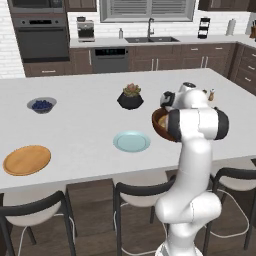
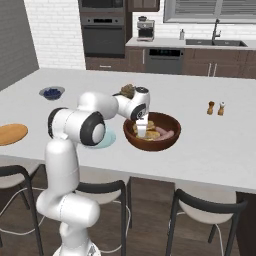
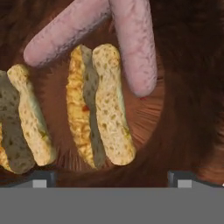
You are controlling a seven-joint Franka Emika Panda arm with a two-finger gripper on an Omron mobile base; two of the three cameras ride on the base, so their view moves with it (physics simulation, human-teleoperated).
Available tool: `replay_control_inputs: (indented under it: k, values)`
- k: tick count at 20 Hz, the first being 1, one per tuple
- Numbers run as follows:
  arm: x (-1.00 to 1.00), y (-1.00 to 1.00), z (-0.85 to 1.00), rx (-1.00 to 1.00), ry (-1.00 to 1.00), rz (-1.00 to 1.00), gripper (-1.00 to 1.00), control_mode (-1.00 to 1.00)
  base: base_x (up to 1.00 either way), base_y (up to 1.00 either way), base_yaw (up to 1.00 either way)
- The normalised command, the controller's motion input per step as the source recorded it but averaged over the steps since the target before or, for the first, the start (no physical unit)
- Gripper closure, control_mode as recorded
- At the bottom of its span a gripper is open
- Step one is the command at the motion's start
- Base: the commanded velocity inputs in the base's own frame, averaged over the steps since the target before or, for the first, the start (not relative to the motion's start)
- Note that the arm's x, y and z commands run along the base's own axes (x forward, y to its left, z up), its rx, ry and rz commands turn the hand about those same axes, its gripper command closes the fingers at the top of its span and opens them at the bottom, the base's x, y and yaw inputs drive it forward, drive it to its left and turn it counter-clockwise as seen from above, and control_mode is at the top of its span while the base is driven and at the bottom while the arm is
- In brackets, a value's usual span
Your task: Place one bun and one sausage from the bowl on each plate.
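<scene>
My gripper (image 2: 142,131) hangs open inside the dark wooden bowl (image 2: 170,141), its fingertips low over the contents with nothing between them. In the hand view a split bun (image 3: 98,105) lies straight ahead between the two fingertips (image 3: 41,178), and a second bun (image 3: 24,122) lies to its left. Two pink sausages (image 3: 135,43) (image 3: 65,30) lie beyond the buns. The pale blue plate (image 1: 131,141) sits bare to the left of the bowl (image 1: 158,125). The orange plate (image 1: 27,160) sits bare near the counter's front left edge.
A small grey bowl of blueberries (image 1: 41,104) and a black plant pot (image 1: 130,97) stand farther back on the counter. Salt and pepper shakers (image 2: 216,108) stand to the right of the bowl. Stools (image 1: 135,192) line the near edge.
</scene>
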Motion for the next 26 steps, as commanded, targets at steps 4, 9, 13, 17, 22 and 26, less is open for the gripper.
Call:
replay_control_inputs:
  k: [4,9,13,17,22,26]
  values:
    - [0.36,-0.33,-0.03,0.02,0.01,0.01,-1.0,-1.0,0.0,0.0,0.0]
    - [0.34,-0.33,-0.16,0.01,0.02,0.03,-1.0,-1.0,0.0,0.0,0.0]
    - [0.37,-0.19,-0.25,0.0,0.04,0.02,-1.0,-1.0,0.0,0.0,0.0]
    - [0.33,-0.1,-0.29,0.0,0.02,0.02,-1.0,-1.0,0.0,0.0,0.0]
    - [0.03,0.0,-0.22,0.0,0.09,0.0,-1.0,-1.0,0.0,0.0,0.0]
    - [0.0,0.0,-0.18,0.0,0.11,0.0,-1.0,-1.0,0.0,0.0,0.0]
